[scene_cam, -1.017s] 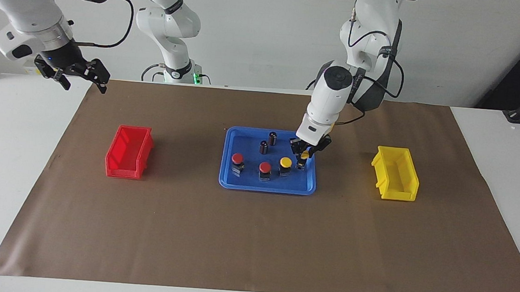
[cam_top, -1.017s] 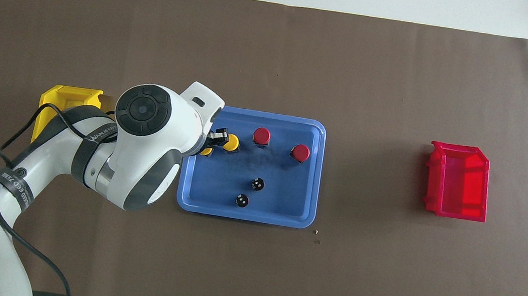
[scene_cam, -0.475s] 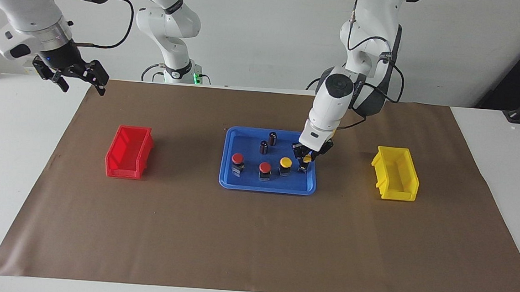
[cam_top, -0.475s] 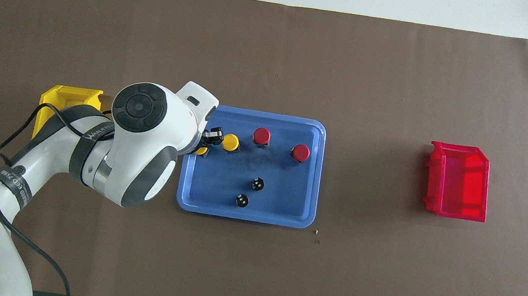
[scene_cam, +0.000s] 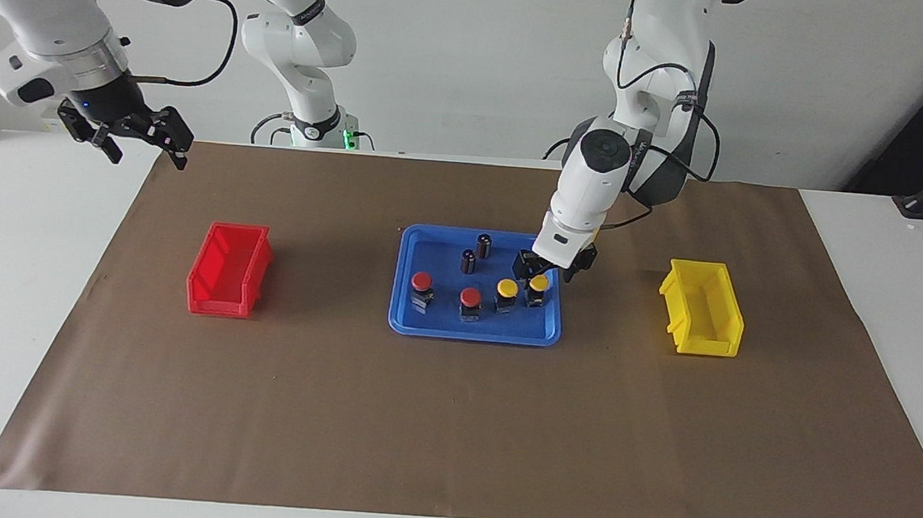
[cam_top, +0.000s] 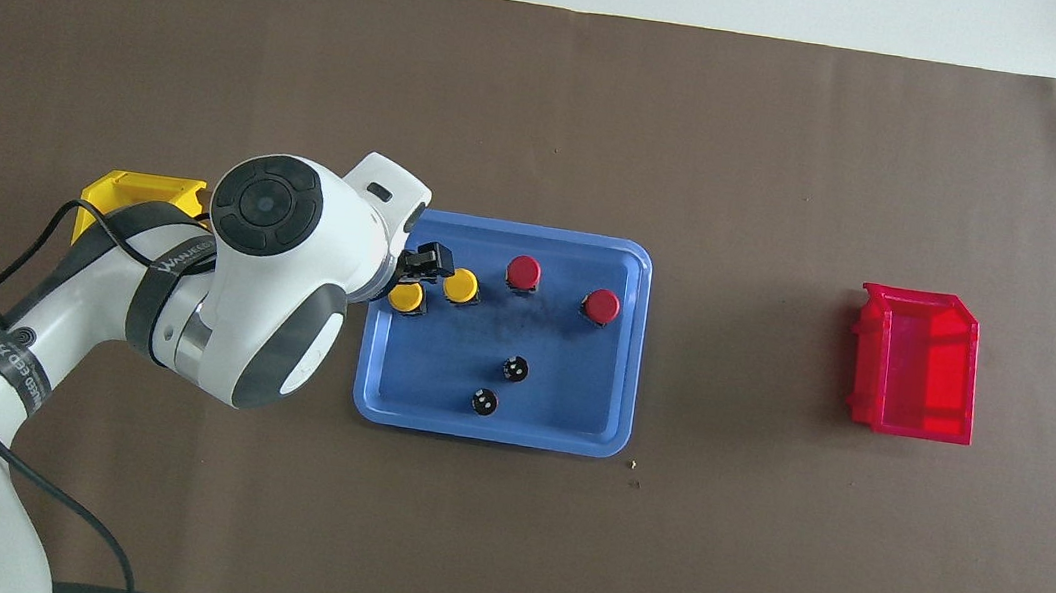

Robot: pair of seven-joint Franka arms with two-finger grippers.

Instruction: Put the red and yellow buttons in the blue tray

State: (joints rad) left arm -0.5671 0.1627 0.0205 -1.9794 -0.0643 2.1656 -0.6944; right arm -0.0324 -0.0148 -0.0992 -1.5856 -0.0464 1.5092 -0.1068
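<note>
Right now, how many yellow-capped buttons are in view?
2. Both stand in the blue tray at the left arm's end: one beside a red button, the other under the left end effector.

Left pincer [scene_cam: 546,269] open, low, pointing down; right pincer [scene_cam: 139,136] open, raised, waiting.

Left arm strap [cam_top: 179,266]: white lettering, partly readable, "WAN…"
Lower strap band [cam_top: 16,360]: lettering, reads roughly "CED 75"
Elsewhere: no readable text

Left gripper [scene_cam: 544,267] hovers just over a yellow button [scene_cam: 538,288] standing in the blue tray [scene_cam: 473,328]. Right gripper [scene_cam: 145,136] waits above the desk's [scene_cam: 25,220] corner, fingers spread.
</note>
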